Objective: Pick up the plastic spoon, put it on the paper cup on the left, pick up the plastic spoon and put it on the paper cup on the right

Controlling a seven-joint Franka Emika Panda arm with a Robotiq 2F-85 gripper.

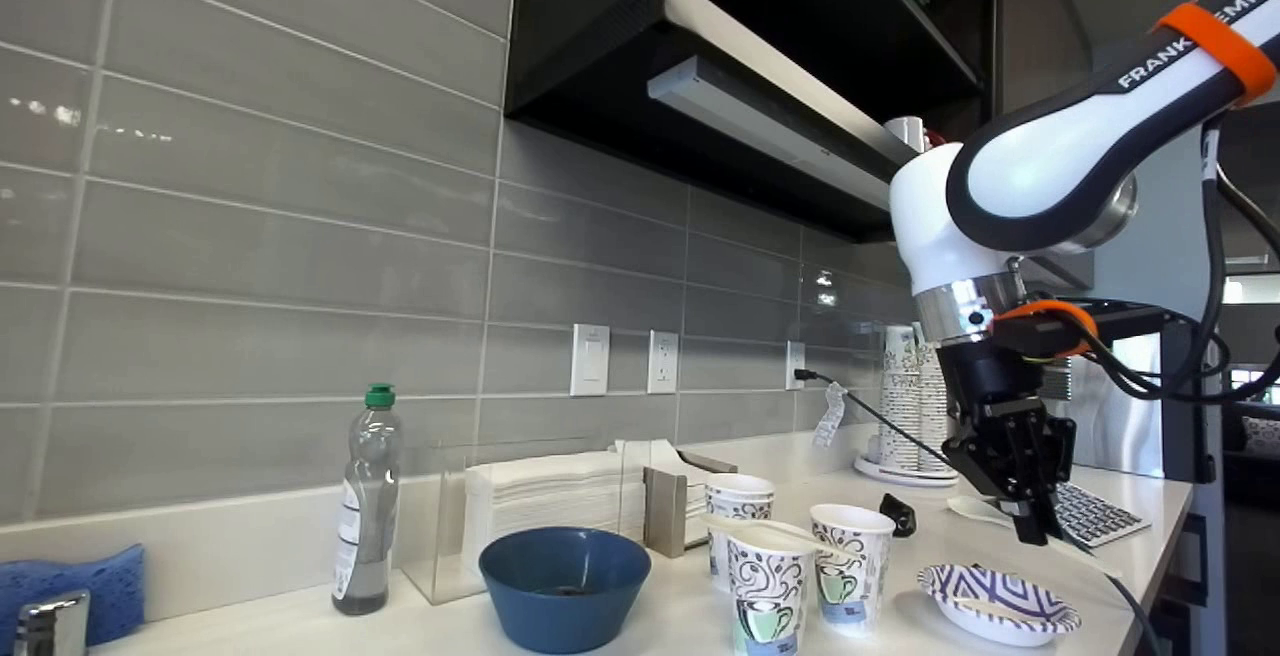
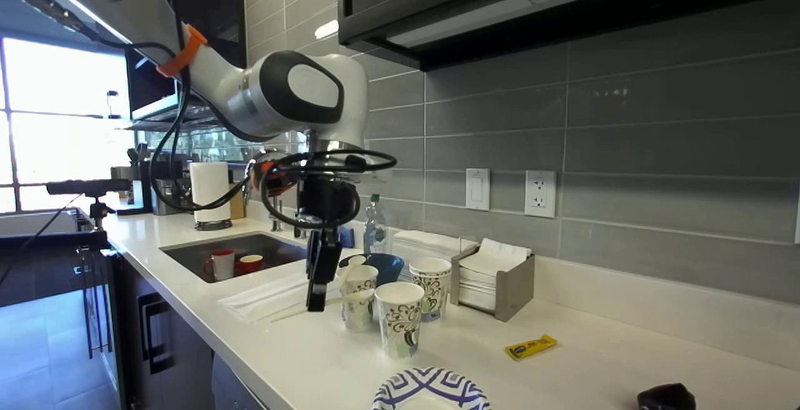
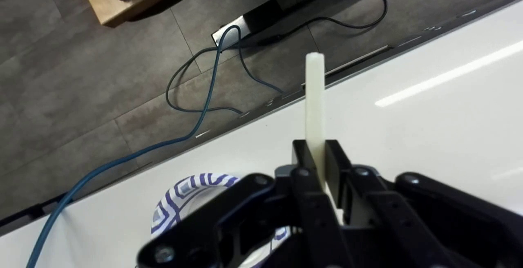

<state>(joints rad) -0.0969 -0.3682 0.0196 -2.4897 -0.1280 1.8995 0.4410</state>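
Cream plastic spoon (image 3: pixel 315 100), pinched partway along by my remote gripper (image 3: pixel 318 150), juts toward twelve o'clock in the wrist view, its ends free, I judge, to bridge a paper cup (image 2: pixel 400 327).

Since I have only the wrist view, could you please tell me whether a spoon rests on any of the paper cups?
Observer: Yes, both exterior views show a spoon lying across the top of one paper cup.
Operator: Thank you. Is the held spoon in my gripper touching any cup?
Observer: No, an exterior view shows a gap between it and the nearest cup.
Operator: And is anything small lying loose on the counter, out of my view?
Observer: Yes, a yellow packet lies flat there, seen in an exterior view.
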